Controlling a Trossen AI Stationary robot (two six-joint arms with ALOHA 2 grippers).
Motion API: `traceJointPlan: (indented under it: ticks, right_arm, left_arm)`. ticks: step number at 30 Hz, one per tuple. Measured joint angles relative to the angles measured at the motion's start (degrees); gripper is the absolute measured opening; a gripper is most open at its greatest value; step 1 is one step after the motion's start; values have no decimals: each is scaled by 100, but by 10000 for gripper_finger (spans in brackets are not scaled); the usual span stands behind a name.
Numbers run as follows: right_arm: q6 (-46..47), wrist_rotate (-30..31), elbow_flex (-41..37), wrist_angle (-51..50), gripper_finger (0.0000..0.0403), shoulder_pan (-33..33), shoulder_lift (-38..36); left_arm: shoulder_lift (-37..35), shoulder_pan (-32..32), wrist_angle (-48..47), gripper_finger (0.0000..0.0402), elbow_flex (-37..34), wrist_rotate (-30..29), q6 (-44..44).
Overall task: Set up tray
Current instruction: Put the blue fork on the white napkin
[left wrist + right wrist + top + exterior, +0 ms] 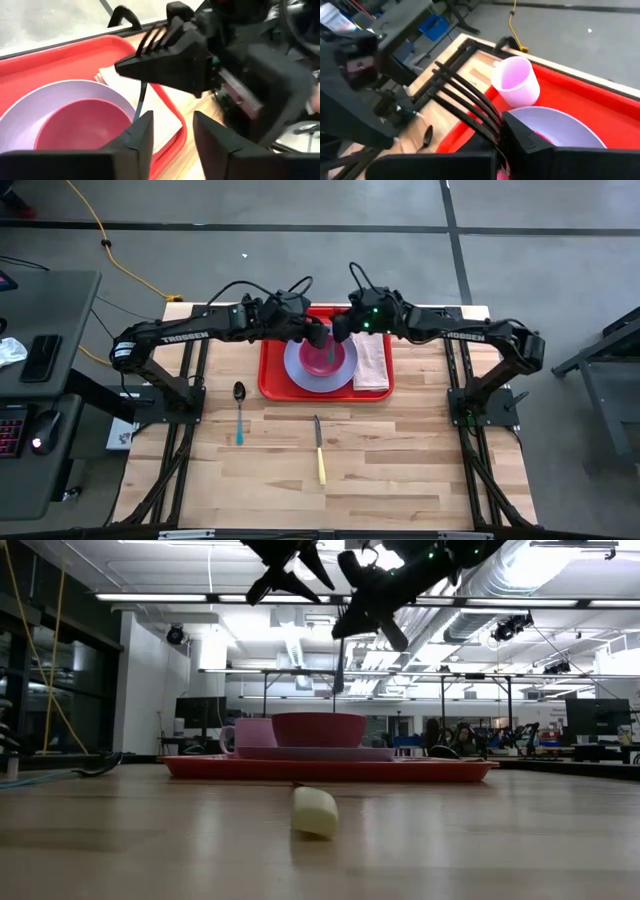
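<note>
The red tray [272,375] lies at the table's far middle. On it sit a lavender plate [296,370] with a dark pink bowl [322,362], a folded napkin [372,362] and a lavender mug [515,80]. My right gripper [340,330] hovers over the bowl, shut on a black fork [465,102]. My left gripper [172,135] is open just left of it, above the plate's far side, touching nothing. In the low view both grippers [340,585] hang high above the bowl [318,728]. My right gripper pinches the black fork between its two fingers at the neck just behind the tines [495,125], coming from the table's right. The fork is lifted clear and stands nearly upright. Its tines [150,37] point up and its thin handle [141,100] hangs down over the bowl.
On the bare wood nearer the front lie a spoon with a teal handle [239,412] and a knife with a yellow handle [319,450]. The knife's yellow end [315,812] is close to the low camera. Bare wood stretches to either side of the tray.
</note>
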Motion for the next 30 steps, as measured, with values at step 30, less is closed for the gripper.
traceJointPlan:
  ticks: [30]
  right_arm:
    - [-747,-3564,-61,-1867,0,-1947,-626]
  left_arm:
    - [-39,350,-2030,230,-4,-301,426]
